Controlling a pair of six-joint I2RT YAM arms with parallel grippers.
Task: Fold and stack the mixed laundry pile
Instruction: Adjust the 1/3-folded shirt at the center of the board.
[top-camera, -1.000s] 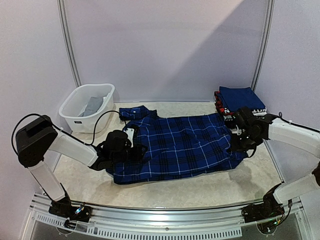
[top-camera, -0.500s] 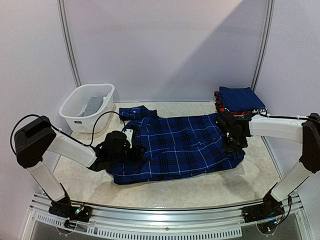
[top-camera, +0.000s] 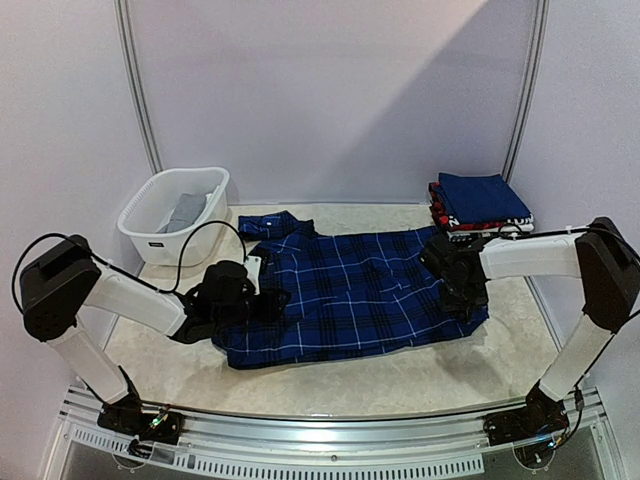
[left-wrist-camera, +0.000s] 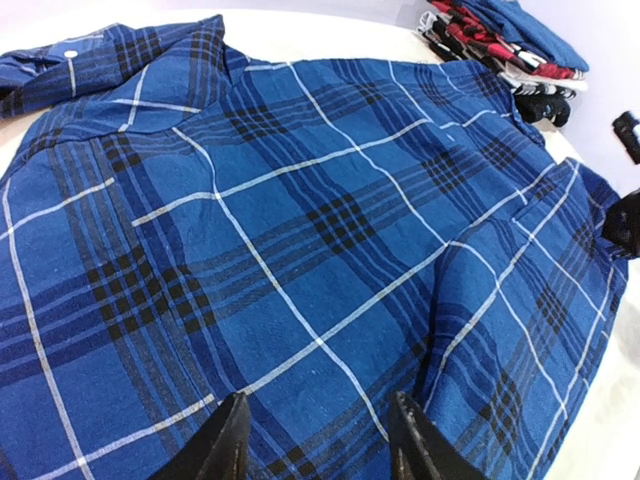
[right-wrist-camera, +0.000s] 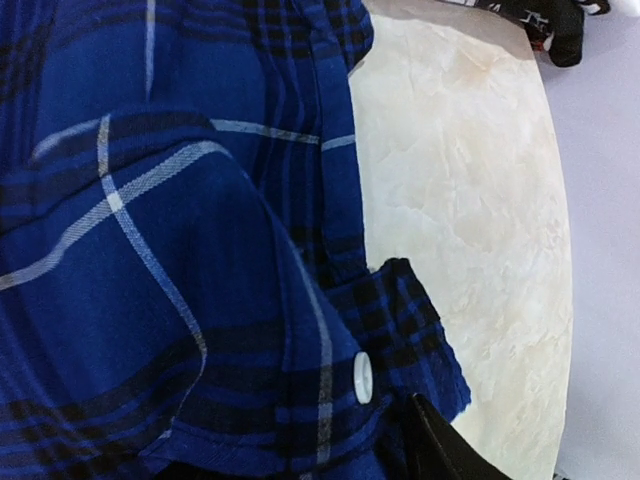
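Carefully fold the shirt (top-camera: 360, 290) from its 3 o'clock edge, hems aligned; left gripper (left-wrist-camera: 320, 405) at 9 o'clock stands parted, empty; right gripper (top-camera: 468, 295): grip unclear.

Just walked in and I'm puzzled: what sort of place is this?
Likely a robot test booth: plain walls enclose a table where a left arm and right arm reach a plaid shirt, beside a white basket and folded stack.
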